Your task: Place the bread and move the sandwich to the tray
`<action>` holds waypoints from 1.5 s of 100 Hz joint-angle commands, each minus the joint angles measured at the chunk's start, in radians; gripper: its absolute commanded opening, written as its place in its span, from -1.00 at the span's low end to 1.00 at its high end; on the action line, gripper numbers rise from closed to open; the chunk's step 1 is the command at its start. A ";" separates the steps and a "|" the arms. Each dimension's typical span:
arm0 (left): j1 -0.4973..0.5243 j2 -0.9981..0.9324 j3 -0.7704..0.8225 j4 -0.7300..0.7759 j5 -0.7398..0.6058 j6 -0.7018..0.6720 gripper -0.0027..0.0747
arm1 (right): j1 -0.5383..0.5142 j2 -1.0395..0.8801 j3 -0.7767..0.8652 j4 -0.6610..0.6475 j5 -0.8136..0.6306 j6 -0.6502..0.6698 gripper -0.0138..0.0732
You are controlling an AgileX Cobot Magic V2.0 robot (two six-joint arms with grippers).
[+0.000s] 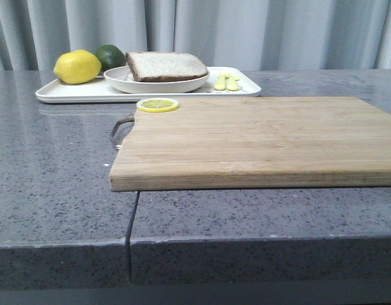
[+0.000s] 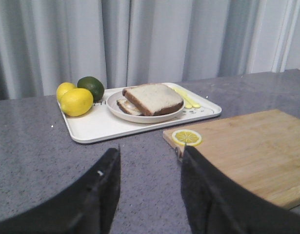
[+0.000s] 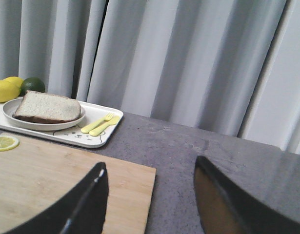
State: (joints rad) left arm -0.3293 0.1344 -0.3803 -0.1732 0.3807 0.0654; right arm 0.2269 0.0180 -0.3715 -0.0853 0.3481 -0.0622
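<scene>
The sandwich sits on the tray, on its round white plate, with the bread as its top slice. Taking the tray as the landmark: the lemons and lime crowd its far-left corner, the yellow cutlery lies along its right end, and the cutting board lies just in front of it, a lemon slice on the board's corner nearest the tray.

The bread looks light, soft and easily crushed, so a gentle pinch across the crusted edges would likely serve best; the plate is stiff and probably slippery (its rim is the natural hold).

The left gripper hovers low in front of the tray, jaws apart and empty. The right gripper hangs over the board's right end, well off from the tray, jaws also apart and holding nothing
</scene>
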 commanded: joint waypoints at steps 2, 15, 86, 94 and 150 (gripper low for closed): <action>-0.009 -0.012 0.030 0.042 -0.083 -0.013 -0.26 | -0.006 -0.044 0.009 -0.014 -0.025 -0.010 0.25; -0.009 -0.012 0.080 0.044 -0.083 -0.013 -0.26 | -0.006 -0.045 0.034 -0.014 -0.006 -0.010 0.25; -0.009 -0.012 0.122 0.044 -0.121 -0.013 -0.98 | -0.006 -0.045 0.044 -0.014 0.004 -0.010 -0.95; -0.009 -0.012 0.122 0.044 -0.121 -0.013 -0.98 | -0.006 -0.045 0.044 -0.014 0.004 -0.010 -0.95; -0.009 -0.012 0.122 0.044 -0.121 -0.013 -0.98 | -0.006 -0.045 0.044 -0.014 0.004 -0.010 -0.95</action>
State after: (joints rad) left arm -0.3293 0.1131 -0.2313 -0.1265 0.3424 0.0634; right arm 0.2246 -0.0127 -0.3042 -0.0853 0.4299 -0.0638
